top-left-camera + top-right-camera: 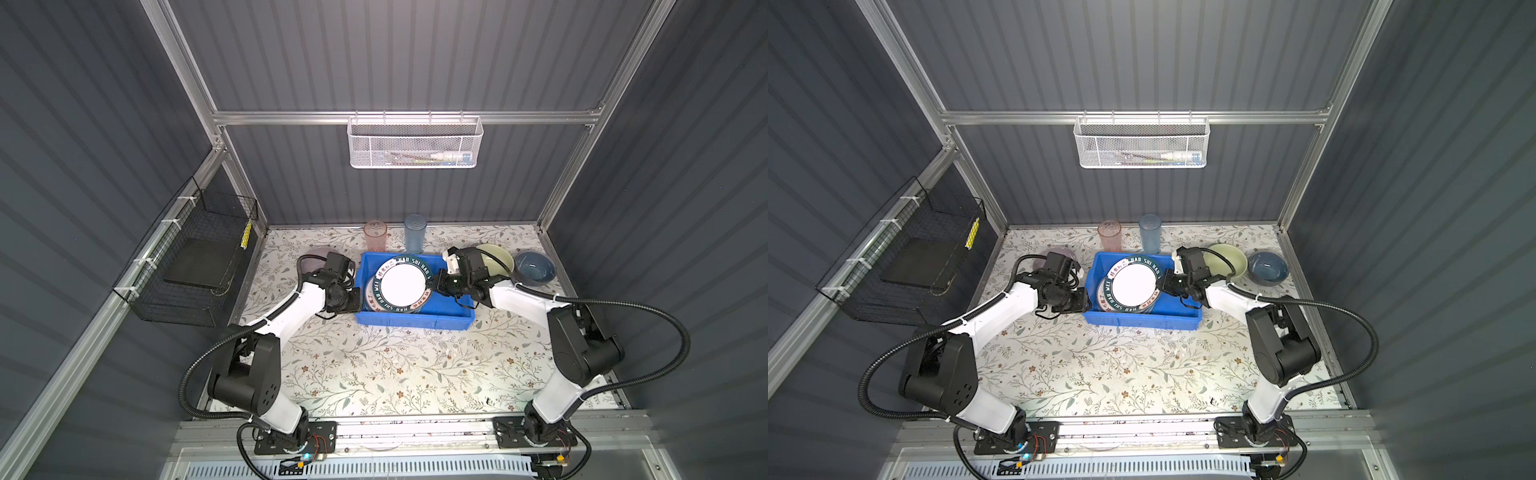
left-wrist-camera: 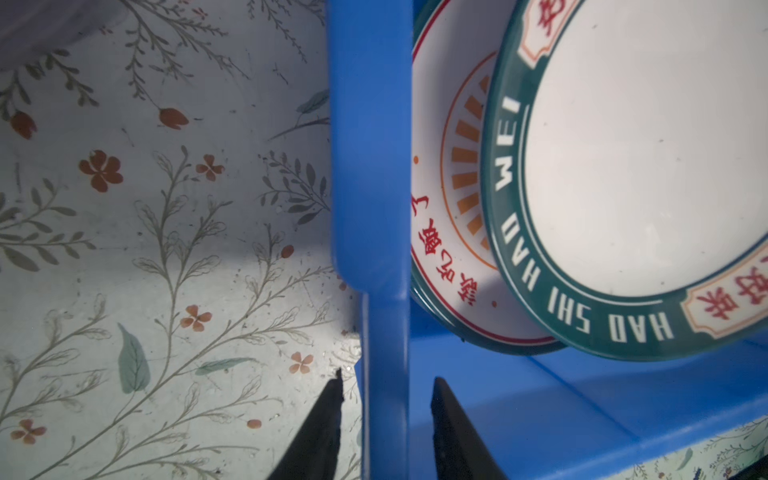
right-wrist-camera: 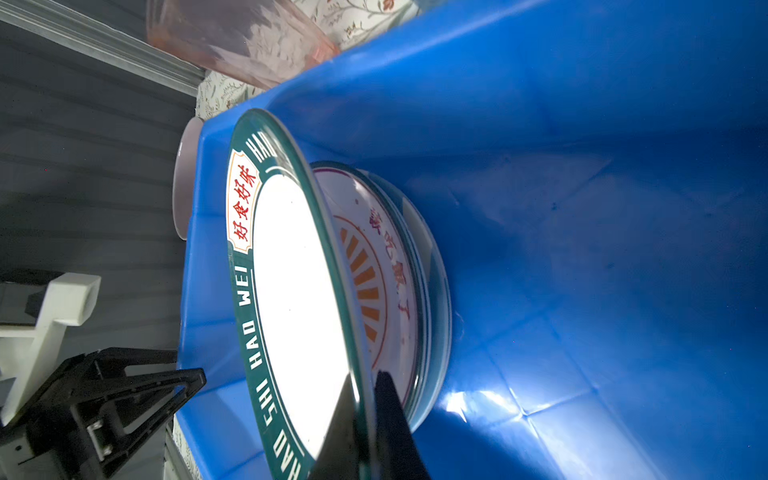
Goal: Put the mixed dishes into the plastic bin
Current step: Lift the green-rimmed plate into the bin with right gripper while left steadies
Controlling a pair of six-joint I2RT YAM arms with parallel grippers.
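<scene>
Your right gripper (image 3: 365,376) clamps the green lettered plate (image 3: 291,291) by its rim, tilted over the orange sunburst plate (image 3: 374,270) inside the blue bin (image 3: 582,208). Your left gripper (image 2: 386,376) straddles the bin's left wall, fingers parted, slim gaps either side.

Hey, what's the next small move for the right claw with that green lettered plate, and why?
Probably lower it. The right claw is shut on the rim of the green lettered plate, which tilts over the orange sunburst plate inside the blue bin. Laying it flat before letting go looks safest.
</scene>
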